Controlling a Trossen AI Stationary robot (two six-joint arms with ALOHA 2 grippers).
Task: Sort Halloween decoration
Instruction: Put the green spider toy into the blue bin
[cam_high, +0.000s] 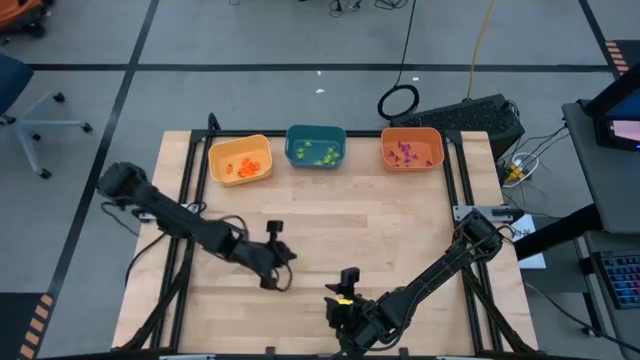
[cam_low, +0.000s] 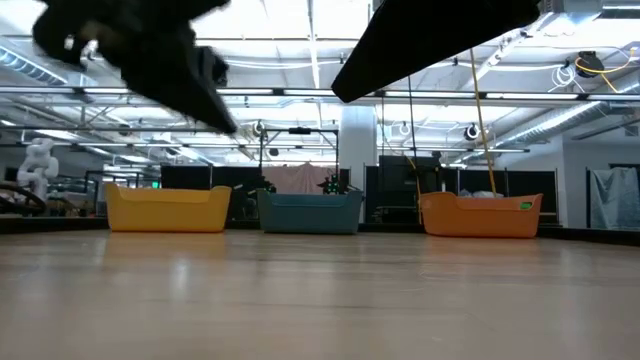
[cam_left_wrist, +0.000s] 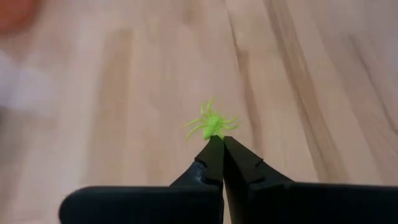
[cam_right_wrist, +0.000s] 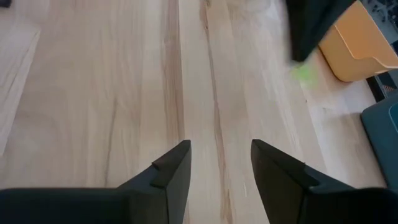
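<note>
Note the light-green spider, a tiny trinket pinched at the very tips of the left gripper; its legs splay just beyond the jaws, which are clenched on its body. You hold it this way because the piece is far smaller than the jaws, so only a tip pinch leaves it visible and free to drop cleanly. In the high view the left gripper sits above the bare middle of the counter, well apart from the bins, so the spider appears to be carried rather than resting on the wood, though contact cannot be ruled out.

The remaining decorations lie sorted by colour along the far edge: orange pieces in the yellow bin, light-green pieces in the teal bin, purple pieces in the orange bin. By that scheme, your spider likely belongs in the teal bin, the middle of the three.

The right gripper waits near the counter's near edge, jaws released and parted over bare wood, grasping nothing; keeping it low and back leaves the left arm a clear path to the bins. From the right wrist view a blurred green speck marks the spider beneath the left arm.
</note>
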